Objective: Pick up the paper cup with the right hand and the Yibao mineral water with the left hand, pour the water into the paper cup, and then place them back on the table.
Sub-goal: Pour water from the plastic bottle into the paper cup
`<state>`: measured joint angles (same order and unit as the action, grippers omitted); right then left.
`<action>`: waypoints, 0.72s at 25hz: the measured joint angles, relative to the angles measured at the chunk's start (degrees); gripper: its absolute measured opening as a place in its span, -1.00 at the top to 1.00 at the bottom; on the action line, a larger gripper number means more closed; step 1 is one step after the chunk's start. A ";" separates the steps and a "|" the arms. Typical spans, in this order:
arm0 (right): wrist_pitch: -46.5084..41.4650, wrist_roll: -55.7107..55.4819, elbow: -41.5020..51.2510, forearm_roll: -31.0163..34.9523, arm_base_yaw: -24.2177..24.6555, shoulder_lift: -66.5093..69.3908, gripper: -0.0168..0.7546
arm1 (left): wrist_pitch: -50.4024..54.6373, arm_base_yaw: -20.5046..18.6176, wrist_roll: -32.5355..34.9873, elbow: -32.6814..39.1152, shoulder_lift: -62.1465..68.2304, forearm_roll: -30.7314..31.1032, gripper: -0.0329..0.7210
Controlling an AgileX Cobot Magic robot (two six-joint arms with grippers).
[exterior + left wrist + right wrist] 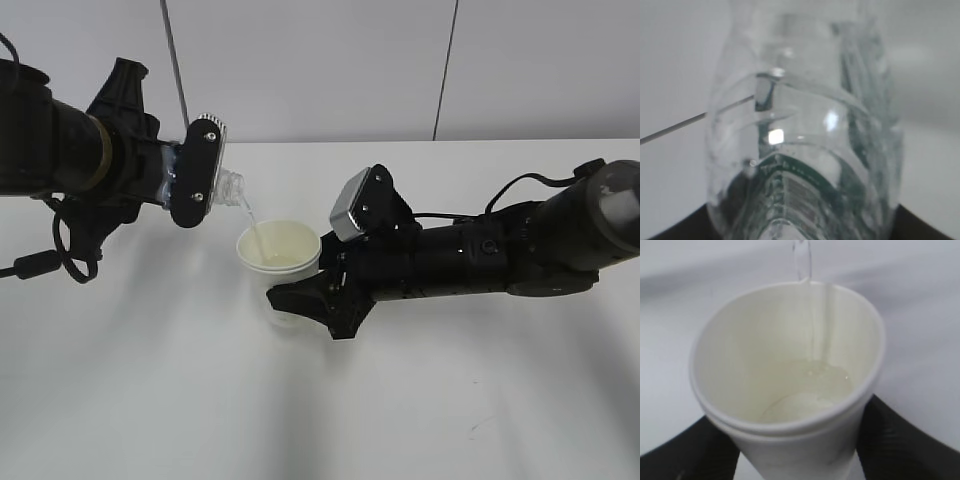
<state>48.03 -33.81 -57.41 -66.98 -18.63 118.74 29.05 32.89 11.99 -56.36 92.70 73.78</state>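
- The Yibao mineral water (222, 188) hangs tipped above the table (300, 400), its long axis close to level and its open neck pointing right and slightly down toward the paper cup (279, 255).
- A thin stream (254, 215) leaves the mouth and falls inside the near-left part of the rim; the right wrist view shows a shallow pool (810, 390) gathering at the cup's bottom, so the pour looks to be in its early part.
- The left hand (190, 172) is clenched on the bottle's body, its black plate facing the camera; the left wrist view shows the clear shoulder and the green label (805, 185) filling the lens between the dark fingers.
- The right hand (315, 295) grasps the cup from the right, black fingers (900, 435) pressed to both sides of the wall, and holds it upright, apparently lifted clear of the table with its shadow beneath.
- To do this step well, the tilt should stay gentle and steady so the stream keeps landing well inside the rim, which it now crosses closely.
- The cup ought to stay level and still, for its thin wall may flex under a tighter squeeze.
- The bottle wants righting before the cup fills, ahead of both being set down.
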 joint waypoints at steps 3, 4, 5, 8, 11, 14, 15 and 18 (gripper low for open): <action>-0.09 0.00 0.00 0.00 0.00 0.00 -0.36 | 0.00 0.00 0.00 0.00 0.00 0.16 0.00; -0.09 0.00 0.00 0.00 0.00 0.00 -0.36 | 0.05 0.00 0.00 0.00 0.00 0.15 0.00; -0.09 0.00 0.00 0.00 0.00 0.00 -0.35 | 0.05 0.00 0.00 0.00 0.00 0.22 0.00; -0.09 0.00 0.00 0.00 0.00 0.00 -0.35 | 0.05 0.00 0.00 0.00 0.00 0.53 0.00; -0.24 0.00 0.00 0.00 0.00 0.00 -0.35 | 0.05 0.00 0.03 0.00 0.00 1.08 0.00; -0.85 0.00 0.00 0.00 0.00 0.00 -0.35 | 0.06 0.00 0.03 0.00 0.00 1.42 0.00; -0.95 0.00 0.00 0.00 0.00 0.00 -0.36 | 0.06 0.00 0.03 0.00 0.00 1.49 0.00; -1.09 0.00 0.00 0.00 0.00 0.00 -0.35 | 0.06 0.00 0.03 0.00 0.00 1.61 0.00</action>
<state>46.94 -33.81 -57.41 -66.98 -18.63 118.74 29.11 32.89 12.02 -56.36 92.70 75.39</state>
